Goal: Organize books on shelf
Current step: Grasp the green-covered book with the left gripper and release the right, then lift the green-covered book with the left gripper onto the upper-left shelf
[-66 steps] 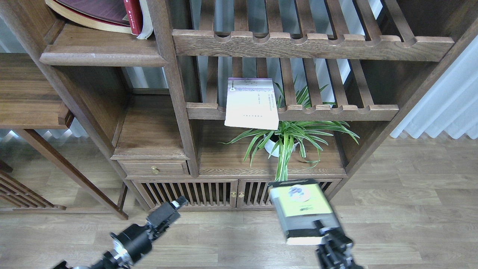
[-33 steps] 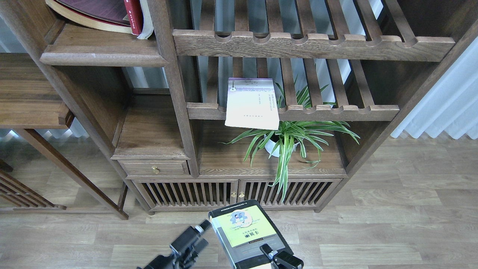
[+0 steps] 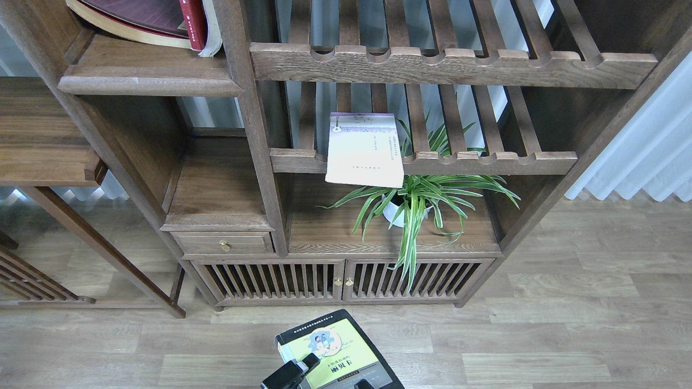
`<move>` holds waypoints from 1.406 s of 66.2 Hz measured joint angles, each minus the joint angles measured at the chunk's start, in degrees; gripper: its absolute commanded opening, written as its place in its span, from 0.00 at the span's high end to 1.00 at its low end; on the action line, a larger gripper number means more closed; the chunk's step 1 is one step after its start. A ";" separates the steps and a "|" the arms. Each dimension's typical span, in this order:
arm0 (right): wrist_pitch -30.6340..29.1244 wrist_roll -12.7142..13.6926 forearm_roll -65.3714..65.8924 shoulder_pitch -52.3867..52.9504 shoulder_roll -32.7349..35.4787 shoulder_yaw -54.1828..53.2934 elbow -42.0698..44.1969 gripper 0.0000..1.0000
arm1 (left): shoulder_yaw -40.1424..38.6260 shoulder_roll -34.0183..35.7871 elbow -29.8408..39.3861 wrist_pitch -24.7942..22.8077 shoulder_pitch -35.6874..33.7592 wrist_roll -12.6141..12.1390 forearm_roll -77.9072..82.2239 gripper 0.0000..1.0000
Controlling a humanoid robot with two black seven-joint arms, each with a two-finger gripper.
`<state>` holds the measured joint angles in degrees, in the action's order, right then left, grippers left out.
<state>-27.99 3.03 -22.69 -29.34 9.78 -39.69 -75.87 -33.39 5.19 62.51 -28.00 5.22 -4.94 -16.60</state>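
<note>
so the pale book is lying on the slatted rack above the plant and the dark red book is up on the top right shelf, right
Not quite. In the head view the dark red book is on the top left shelf, not the right. The rest holds: the pale book lies on the slatted rack above the plant.
</note>
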 measured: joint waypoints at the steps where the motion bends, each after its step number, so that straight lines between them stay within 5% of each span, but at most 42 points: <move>1: 0.00 -0.01 0.16 -0.12 -0.02 0.00 0.02 0.87 | -0.04 -0.18 -0.31 0.00 -0.09 -0.04 -0.09 0.95; 6: 0.00 -0.02 0.75 -0.68 -0.07 0.00 0.09 0.70 | -0.24 -0.63 -1.30 0.00 -0.42 -0.37 -0.28 0.97; 10: 0.00 -0.03 1.14 -0.94 -0.12 0.01 0.13 0.29 | -0.45 -0.65 -1.59 -0.01 -0.54 -0.67 -0.29 0.98; 11: 0.00 -0.03 1.30 -0.98 -0.13 0.01 0.14 0.07 | -0.53 -0.64 -1.60 -0.01 -0.56 -0.73 -0.29 0.98; 12: 0.00 -0.04 1.51 -1.00 -0.16 0.01 0.14 0.00 | -0.62 -0.62 -1.58 -0.01 -0.58 -0.78 -0.29 0.98; 31: 0.00 -0.08 4.46 -0.08 -0.63 -0.52 0.25 0.00 | -5.16 5.59 4.54 0.02 -0.35 -2.32 0.38 1.00; 61: -0.05 -0.24 4.53 3.74 -0.83 -0.93 3.07 0.00 | -29.23 35.39 15.67 0.01 -4.99 -6.02 10.29 0.99; 75: -0.01 -0.31 4.41 4.17 -0.49 -1.05 4.09 0.00 | -33.79 44.02 14.94 0.01 -19.88 -5.64 10.35 0.99; 93: 0.00 -0.56 4.40 5.25 -0.53 -1.09 4.92 0.00 | -29.21 47.35 13.11 -0.02 -41.57 -6.38 10.65 0.99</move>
<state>-28.00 2.47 -18.29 -24.09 9.25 -40.78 -70.95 -62.60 52.54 75.62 -28.02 -36.35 -11.32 -5.96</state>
